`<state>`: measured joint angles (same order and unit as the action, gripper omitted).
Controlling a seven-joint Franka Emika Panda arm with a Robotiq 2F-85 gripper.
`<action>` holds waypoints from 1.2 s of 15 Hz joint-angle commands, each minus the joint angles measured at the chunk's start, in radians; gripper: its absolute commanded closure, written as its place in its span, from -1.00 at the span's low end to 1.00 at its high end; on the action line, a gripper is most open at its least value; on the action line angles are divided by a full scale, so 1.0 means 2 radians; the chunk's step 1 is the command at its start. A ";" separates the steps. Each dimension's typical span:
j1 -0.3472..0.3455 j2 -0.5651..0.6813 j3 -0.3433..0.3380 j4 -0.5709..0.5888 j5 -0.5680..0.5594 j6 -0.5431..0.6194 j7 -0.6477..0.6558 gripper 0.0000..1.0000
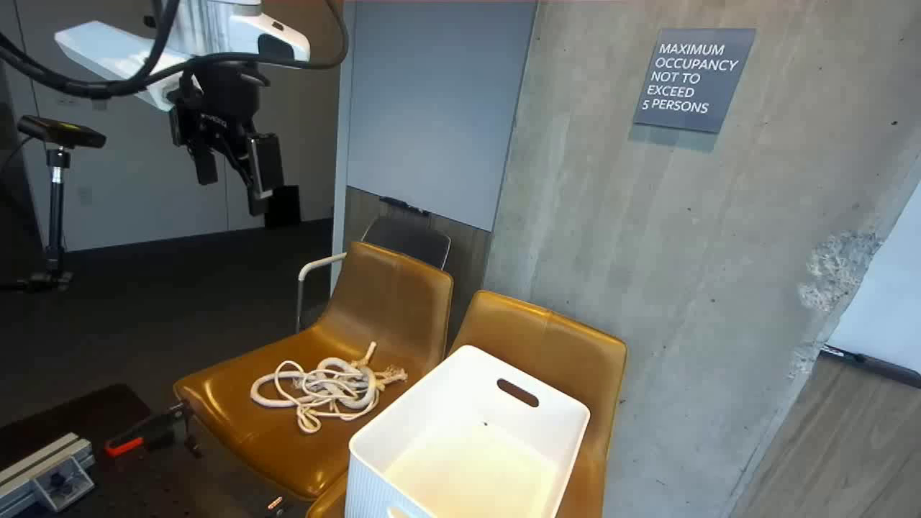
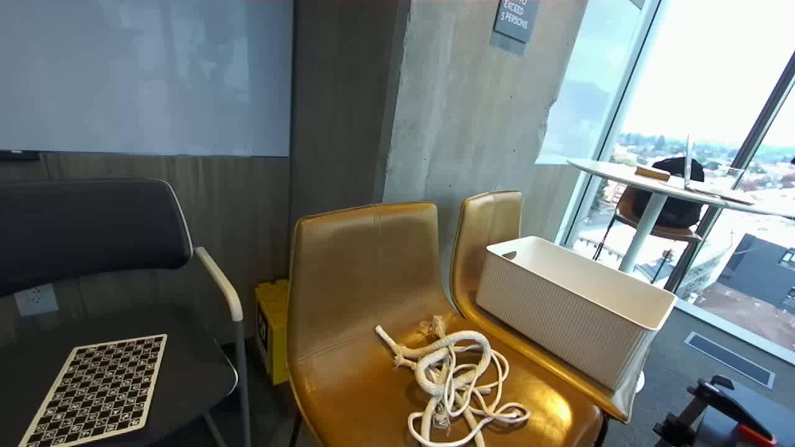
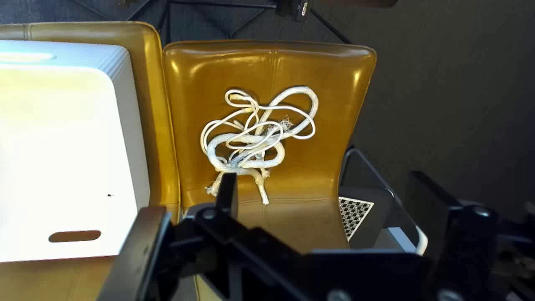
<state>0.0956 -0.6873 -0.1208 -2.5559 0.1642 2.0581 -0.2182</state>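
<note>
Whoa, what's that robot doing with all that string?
Right now it isn't holding anything. The robot arm hangs in the air, its hand open with nothing between the fingers. The white rope lies in a loose tangle on a brown chair. A white bin stands on the other brown chair, right beside it.

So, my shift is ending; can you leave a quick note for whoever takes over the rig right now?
Gripper: open, holding nothing, up in the air and apart from the rope.
Things: the rope lies in a loose tangle on the seat of a brown chair; a white bin stands on the next chair.
Done: no grasp shows; no rope can be seen in the bin.
Left: the rope is not yet gripped or lifted.
</note>
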 commanded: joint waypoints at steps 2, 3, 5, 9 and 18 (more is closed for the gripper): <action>-0.006 0.000 0.005 0.002 0.004 -0.002 -0.003 -1.00; -0.006 0.000 0.005 0.002 0.004 -0.002 -0.003 -1.00; -0.006 0.000 0.005 0.002 0.004 -0.002 -0.003 -1.00; 0.001 0.006 0.012 -0.003 0.003 0.009 -0.008 -1.00; 0.031 0.111 0.048 -0.013 -0.016 0.151 -0.063 -1.00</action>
<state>0.1353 -0.5738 -0.0397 -2.6045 0.1513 2.2641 -0.3207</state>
